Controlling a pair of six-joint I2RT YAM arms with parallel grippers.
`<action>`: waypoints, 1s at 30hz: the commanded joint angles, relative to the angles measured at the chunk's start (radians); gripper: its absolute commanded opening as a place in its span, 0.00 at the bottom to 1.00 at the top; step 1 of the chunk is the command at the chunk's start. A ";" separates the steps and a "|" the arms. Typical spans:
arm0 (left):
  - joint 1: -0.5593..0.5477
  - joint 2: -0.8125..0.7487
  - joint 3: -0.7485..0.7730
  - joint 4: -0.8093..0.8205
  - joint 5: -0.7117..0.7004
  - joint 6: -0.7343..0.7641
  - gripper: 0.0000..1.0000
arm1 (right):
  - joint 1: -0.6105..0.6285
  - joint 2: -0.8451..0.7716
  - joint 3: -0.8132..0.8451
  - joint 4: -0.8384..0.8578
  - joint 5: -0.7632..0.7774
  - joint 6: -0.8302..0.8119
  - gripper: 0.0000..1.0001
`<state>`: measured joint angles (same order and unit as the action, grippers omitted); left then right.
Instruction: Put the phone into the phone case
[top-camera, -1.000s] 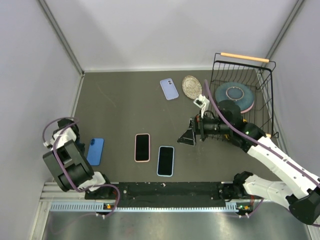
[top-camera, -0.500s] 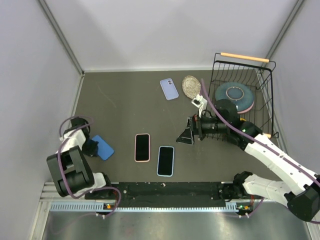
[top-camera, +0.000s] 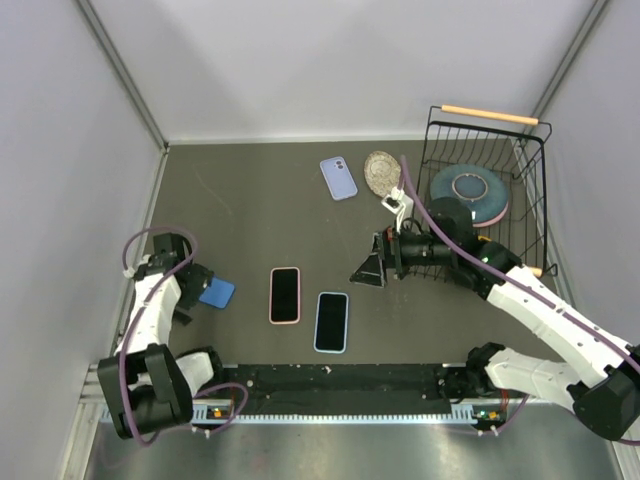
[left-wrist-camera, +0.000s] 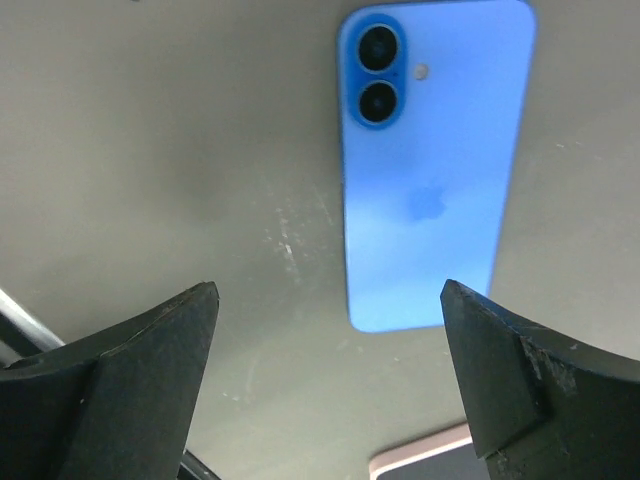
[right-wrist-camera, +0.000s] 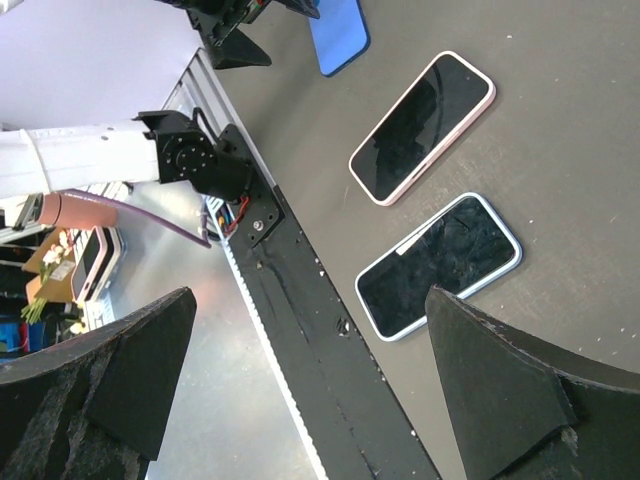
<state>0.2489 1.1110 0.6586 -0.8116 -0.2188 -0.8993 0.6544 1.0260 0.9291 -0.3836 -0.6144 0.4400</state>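
While the left arm (top-camera: 148, 312) bends forward beside the grey wall, the left fingers (left-wrist-camera: 130, 390) stand wide apart over the dark scuffed worktop (top-camera: 250, 210). The bright blue phone (left-wrist-camera: 432, 170) lies back-up just beyond them, not held. Rightward lie a pink-rimmed phone (top-camera: 285, 295) and a pale-blue-rimmed phone (top-camera: 331, 321). Beside these, the right fingers (right-wrist-camera: 110, 370) hang spread.

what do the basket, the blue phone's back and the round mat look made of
Basket: thin black metal wire, seemingly coated; open grid, with a pale wooden-looking handle. Blue phone: smooth satin back, glass or plastic; soft sheen, no sharp reflections. Round mat: probably woven straw or similar fibre; tan, speckled texture, too small to be sure.
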 joint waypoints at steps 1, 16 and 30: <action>0.000 -0.042 0.015 0.029 0.071 -0.076 0.99 | 0.007 -0.004 -0.009 0.066 -0.015 0.011 0.99; -0.003 0.216 0.196 0.000 0.021 -0.243 0.99 | 0.007 -0.032 -0.041 0.046 0.008 -0.030 0.99; -0.008 0.430 0.228 0.015 0.062 -0.276 0.92 | 0.008 -0.003 -0.032 0.045 0.018 -0.044 0.99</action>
<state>0.2451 1.5028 0.8547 -0.8124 -0.1669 -1.1542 0.6544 1.0153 0.8898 -0.3634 -0.6025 0.4183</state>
